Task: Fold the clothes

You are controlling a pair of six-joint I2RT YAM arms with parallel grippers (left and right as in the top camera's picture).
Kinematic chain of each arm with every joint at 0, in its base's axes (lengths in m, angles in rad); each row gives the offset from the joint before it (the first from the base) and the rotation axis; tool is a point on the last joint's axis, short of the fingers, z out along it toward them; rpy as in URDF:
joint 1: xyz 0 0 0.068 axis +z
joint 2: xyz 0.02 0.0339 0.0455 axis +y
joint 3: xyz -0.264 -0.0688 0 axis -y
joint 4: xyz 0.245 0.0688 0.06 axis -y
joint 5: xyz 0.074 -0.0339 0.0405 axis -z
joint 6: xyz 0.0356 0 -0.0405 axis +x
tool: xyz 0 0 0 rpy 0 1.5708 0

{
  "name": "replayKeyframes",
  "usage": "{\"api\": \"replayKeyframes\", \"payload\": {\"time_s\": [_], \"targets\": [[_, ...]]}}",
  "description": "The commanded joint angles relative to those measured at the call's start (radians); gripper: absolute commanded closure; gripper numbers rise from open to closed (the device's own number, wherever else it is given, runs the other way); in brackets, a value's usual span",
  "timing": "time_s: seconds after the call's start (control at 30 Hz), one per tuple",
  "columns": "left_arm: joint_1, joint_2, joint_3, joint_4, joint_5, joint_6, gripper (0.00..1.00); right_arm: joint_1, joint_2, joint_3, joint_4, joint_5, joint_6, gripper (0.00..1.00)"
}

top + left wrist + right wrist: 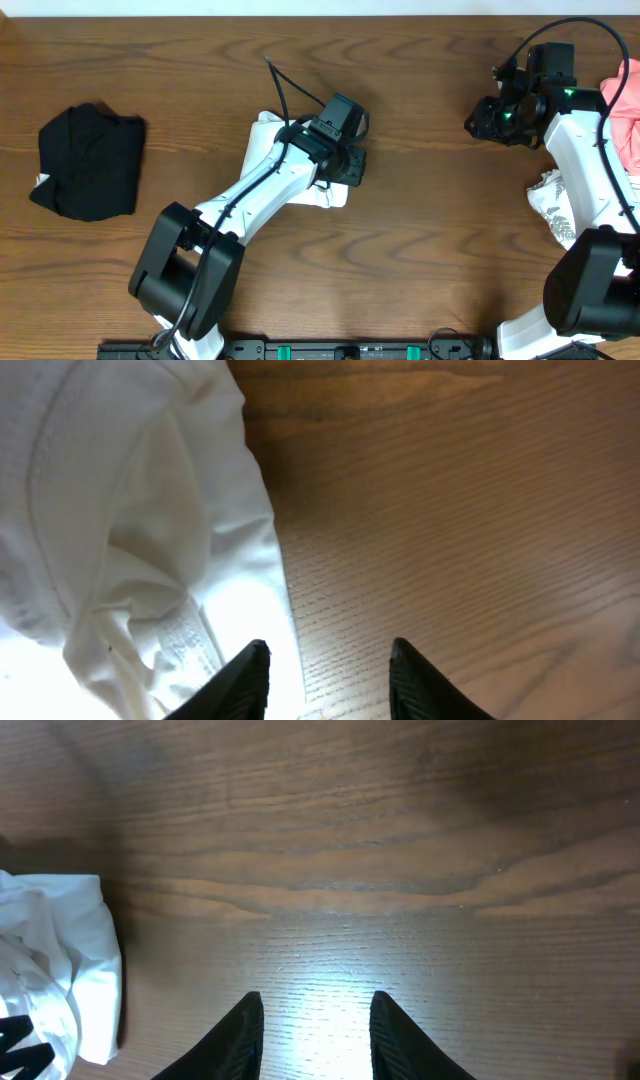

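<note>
The clothes lie apart on the wooden table. A bunched white T-shirt (330, 194) sits at the middle, mostly hidden under my left arm. Its folds (130, 530) fill the left half of the left wrist view. My left gripper (328, 652) is open low over the shirt's right edge, and the hem reaches just inside the left fingertip (255, 670). From overhead this gripper (350, 170) is at the shirt's right side. My right gripper (315, 1005) is open over bare wood, holding nothing, at the far right (482, 120). The white shirt (60, 970) shows to its left.
A folded black garment (90, 162) lies at the far left. A pink garment (625, 105) and a leaf-patterned white one (552, 200) are heaped at the right edge beside my right arm. Bare wood lies between the white shirt and the right gripper.
</note>
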Motion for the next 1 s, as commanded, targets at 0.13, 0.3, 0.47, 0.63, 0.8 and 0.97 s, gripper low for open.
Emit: {"api": "replayKeyframes", "payload": {"time_s": [0.13, 0.3, 0.47, 0.63, 0.8, 0.97], "targets": [[0.101, -0.149, 0.012, -0.026, -0.119, 0.032, 0.63, 0.026, -0.023, 0.004, 0.018, -0.213, -0.164, 0.71], [0.215, -0.212, 0.012, -0.074, -0.2, 0.032, 0.62, 0.092, -0.023, 0.004, 0.027, -0.399, -0.258, 0.64], [0.323, -0.195, 0.011, -0.092, -0.2, 0.031, 0.57, 0.216, -0.018, -0.018, 0.037, -0.361, -0.259, 0.5], [0.388, -0.167, 0.01, -0.092, -0.2, 0.032, 0.56, 0.337, 0.04, -0.041, 0.102, -0.348, -0.193, 0.49], [0.437, -0.132, 0.01, -0.093, -0.2, 0.032, 0.55, 0.43, 0.15, -0.054, 0.198, -0.348, -0.119, 0.5], [0.465, -0.109, 0.01, -0.101, -0.2, 0.032, 0.55, 0.49, 0.246, -0.054, 0.279, -0.349, -0.068, 0.49]]}}
